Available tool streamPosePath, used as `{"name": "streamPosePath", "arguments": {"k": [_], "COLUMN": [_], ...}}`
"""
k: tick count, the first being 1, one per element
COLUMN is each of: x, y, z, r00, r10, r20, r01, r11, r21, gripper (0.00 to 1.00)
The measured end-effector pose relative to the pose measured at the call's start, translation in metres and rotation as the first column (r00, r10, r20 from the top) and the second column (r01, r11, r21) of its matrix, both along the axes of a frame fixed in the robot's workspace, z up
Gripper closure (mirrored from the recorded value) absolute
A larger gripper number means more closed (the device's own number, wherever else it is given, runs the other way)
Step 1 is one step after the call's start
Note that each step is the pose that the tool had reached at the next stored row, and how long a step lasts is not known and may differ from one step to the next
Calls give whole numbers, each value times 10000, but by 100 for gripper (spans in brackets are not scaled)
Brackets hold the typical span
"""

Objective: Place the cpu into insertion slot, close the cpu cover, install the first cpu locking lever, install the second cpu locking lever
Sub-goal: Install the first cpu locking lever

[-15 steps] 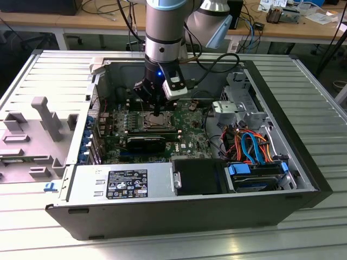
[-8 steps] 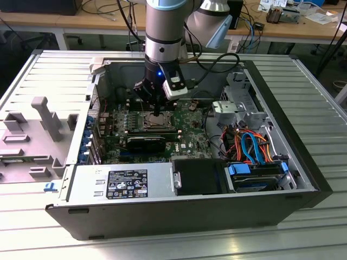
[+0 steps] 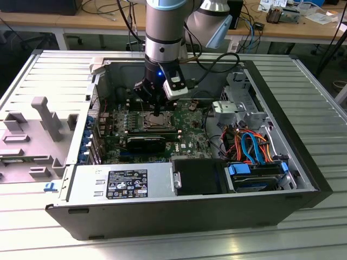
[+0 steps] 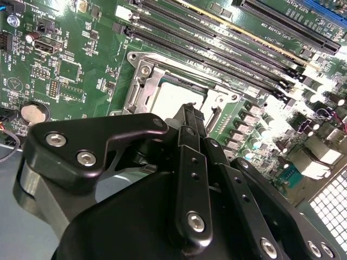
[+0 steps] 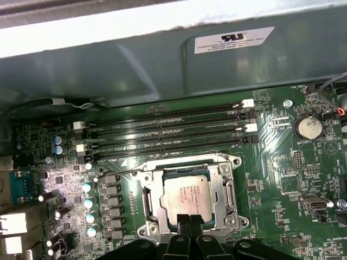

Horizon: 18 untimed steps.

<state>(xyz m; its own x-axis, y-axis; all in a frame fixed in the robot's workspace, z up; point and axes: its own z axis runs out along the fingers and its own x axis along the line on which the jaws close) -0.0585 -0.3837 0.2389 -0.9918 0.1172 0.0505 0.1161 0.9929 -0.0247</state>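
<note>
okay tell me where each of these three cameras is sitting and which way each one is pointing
Exterior view: off the arm, above the open computer case, looking down; shows the arm and claw.
First wrist view: on the arm, facing the green motherboard; claw tips at the cpu.
Second wrist view: on the arm, behind the claw, facing the board.
Both wrist views share the cpu, cpu cover and memory slots.

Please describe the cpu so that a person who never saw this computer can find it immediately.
Start from the green motherboard inside the open computer case. Beside the four long black memory slots sits a silver metal frame, the cpu cover. The cpu is the flat, dull silver square in its window, with the gripper at its edge.
</note>
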Motion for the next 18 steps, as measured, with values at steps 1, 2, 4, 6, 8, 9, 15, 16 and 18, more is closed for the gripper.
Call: {"name": "streamPosePath", "arguments": {"k": [1, 2, 4, 6, 8, 9, 15, 16, 18], "x": [0, 0, 0, 0, 0, 0, 0, 0, 0], "y": [0, 0, 0, 0, 0, 0, 0, 0, 0], "z": [0, 0, 0, 0, 0, 0, 0, 0, -1], "r00": [10000, 10000, 10000, 10000, 10000, 10000, 10000, 9999, 9998], "r10": [15, 29, 45, 62, 80, 86, 97, 105, 198], "r20": [0, 0, 0, 0, 0, 1, 0, 0, 1], "r01": [-15, -29, -45, -62, -80, -86, -97, -105, -198], "r11": [10000, 10000, 10000, 10000, 10000, 10000, 10000, 9999, 9998], "r21": [0, 0, 0, 1, 0, 1, 0, 0, 5], "gripper": [89, 89, 89, 89, 89, 89, 89, 89, 89]}}
